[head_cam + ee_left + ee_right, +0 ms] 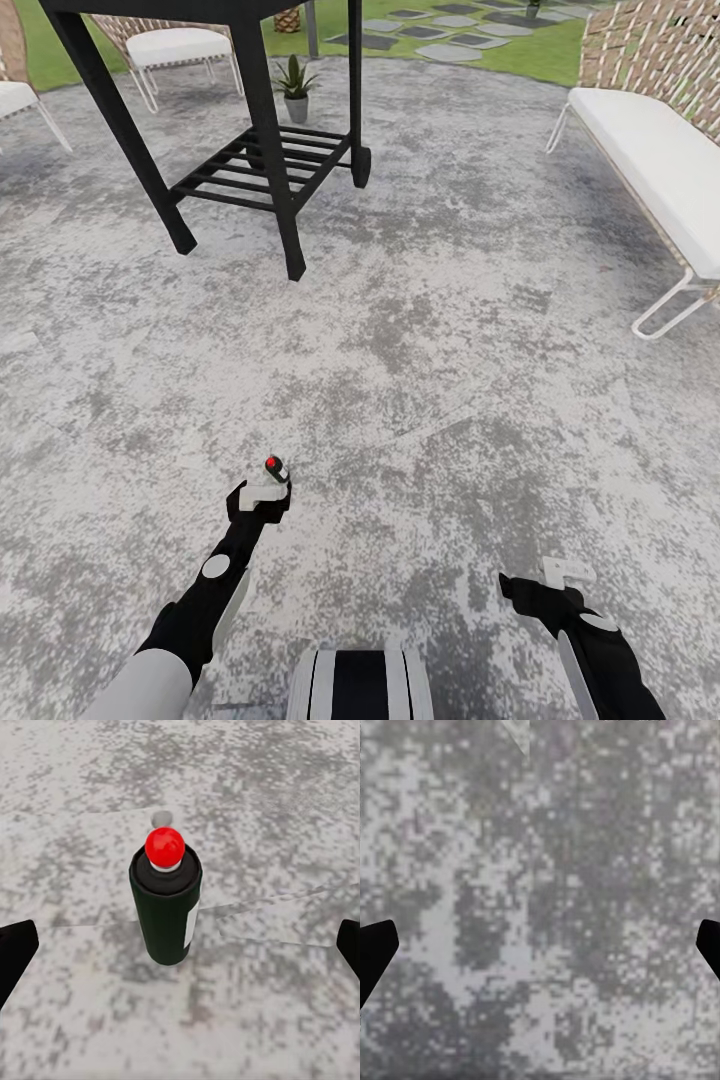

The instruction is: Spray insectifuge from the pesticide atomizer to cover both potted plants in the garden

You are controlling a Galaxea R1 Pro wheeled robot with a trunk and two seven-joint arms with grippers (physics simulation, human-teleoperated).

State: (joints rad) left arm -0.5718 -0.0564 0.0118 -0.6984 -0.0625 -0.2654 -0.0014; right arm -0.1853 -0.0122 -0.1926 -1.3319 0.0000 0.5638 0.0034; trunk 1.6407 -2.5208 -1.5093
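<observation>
Left gripper (268,487) apparently pinches pesticide atomizer (166,904), though fingertips look wide; nozzle upward. Right gripper (553,580) spread, idle.

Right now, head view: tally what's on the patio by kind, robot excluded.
Black metal stand: 1
White-cushioned seats: 3
Potted plant: 1
Pesticide atomizer: 1, at the left gripper
Total: 6
</observation>
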